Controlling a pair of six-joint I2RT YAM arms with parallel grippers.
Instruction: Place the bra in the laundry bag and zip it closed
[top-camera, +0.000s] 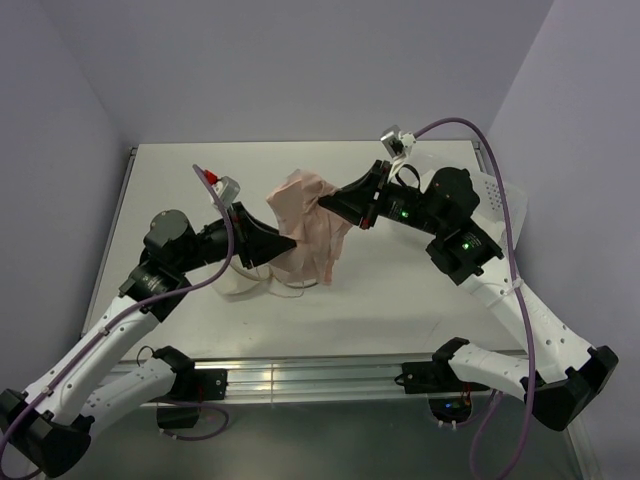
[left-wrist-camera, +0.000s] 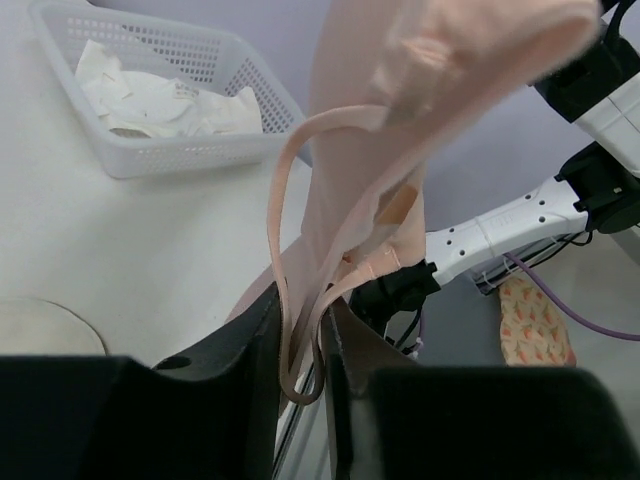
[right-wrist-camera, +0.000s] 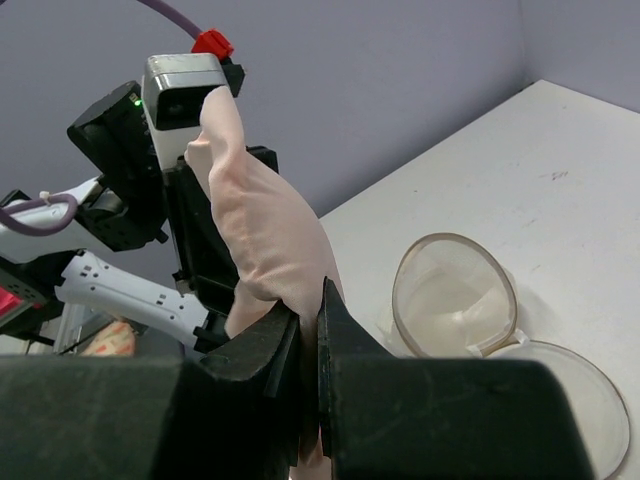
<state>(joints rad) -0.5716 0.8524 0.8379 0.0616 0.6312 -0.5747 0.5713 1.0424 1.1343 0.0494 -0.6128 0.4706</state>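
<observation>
Peach bra (top-camera: 312, 225) hangs in the air at frame centre in the top view, stretched between both hands above the desk (top-camera: 400, 290) and outside any container.

Left hand (left-wrist-camera: 302, 325): jaws nearly closed, only a narrow gap, with a loop of bra strap pinched in it. The rest of the bra rises to the upper right of the left wrist view.

Right hand (right-wrist-camera: 308, 320): jaws pressed together on a fold of bra fabric, which stands up from the fingers towards upper centre of the right wrist view.

Laundry bag (right-wrist-camera: 452, 295) is at centre right in the right wrist view, on the desk, tipped so its open round mouth faces the camera. Only its own whitish mesh shows inside. Its round lid (right-wrist-camera: 565, 395) lies flat on the desk at lower right, touching the bag rim. In the top view the bag sits lower left of the bra, partly under the left arm.

Perforated plastic bin (left-wrist-camera: 190, 155) is at upper left of the left wrist view, well apart from the bag. It holds crumpled white material (left-wrist-camera: 165, 95); cannot tell what it is.
</observation>
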